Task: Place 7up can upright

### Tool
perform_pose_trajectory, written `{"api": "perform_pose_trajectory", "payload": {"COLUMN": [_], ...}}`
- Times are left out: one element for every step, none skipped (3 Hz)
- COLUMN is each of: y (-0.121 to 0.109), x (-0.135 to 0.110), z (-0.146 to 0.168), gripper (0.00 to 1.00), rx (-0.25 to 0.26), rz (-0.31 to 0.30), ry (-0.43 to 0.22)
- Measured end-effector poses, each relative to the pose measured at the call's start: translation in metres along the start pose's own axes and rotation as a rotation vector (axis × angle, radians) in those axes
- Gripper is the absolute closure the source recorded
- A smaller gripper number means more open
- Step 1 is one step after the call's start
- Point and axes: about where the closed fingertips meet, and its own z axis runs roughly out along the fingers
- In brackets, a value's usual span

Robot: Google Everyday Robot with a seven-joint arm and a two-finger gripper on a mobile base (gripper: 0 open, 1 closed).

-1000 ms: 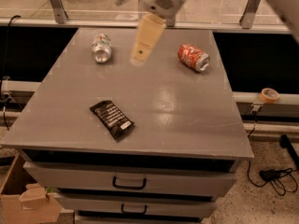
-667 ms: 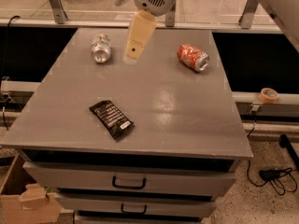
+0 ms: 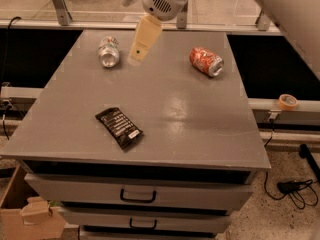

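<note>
Camera view, the only one: the 7up can [image 3: 109, 52] is lying on its side in the upper left of the frame, near the far edge of the grey surface [image 3: 190, 114], with its shiny metal end pointing toward the bottom of the picture. So it is not upright yet, and the job is sitting at its very opening.

The end effector [image 3: 138, 51] is hanging down from the white wrist at the top centre and is showing just to the right of the can, with a strip of bare grey between the two. It is not touching the can and is carrying nothing. How far open it is, I cannot tell from this angle.

Over at the upper right, a red-orange can [image 3: 206, 61] is lying tipped over, well apart from the action. A dark snack wrapper [image 3: 119, 128] is resting left of centre, nearer the front edge.

By my reading, everything is waiting to be done: closing in on the can, gripping it, turning it onto its base and letting go.
</note>
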Motion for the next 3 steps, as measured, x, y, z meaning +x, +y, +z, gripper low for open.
{"api": "perform_pose_trajectory", "payload": {"y": [-0.048, -0.092, -0.117], "x": [-0.007, -0.022, -0.042], "z": [0.06, 0.114, 0.152], "gripper": [0.0, 0.0, 0.0], "rx": [0.021, 0.051, 0.079], "rz": [0.111, 0.227, 0.346], "ry": [-0.035, -0.07, -0.107]}}
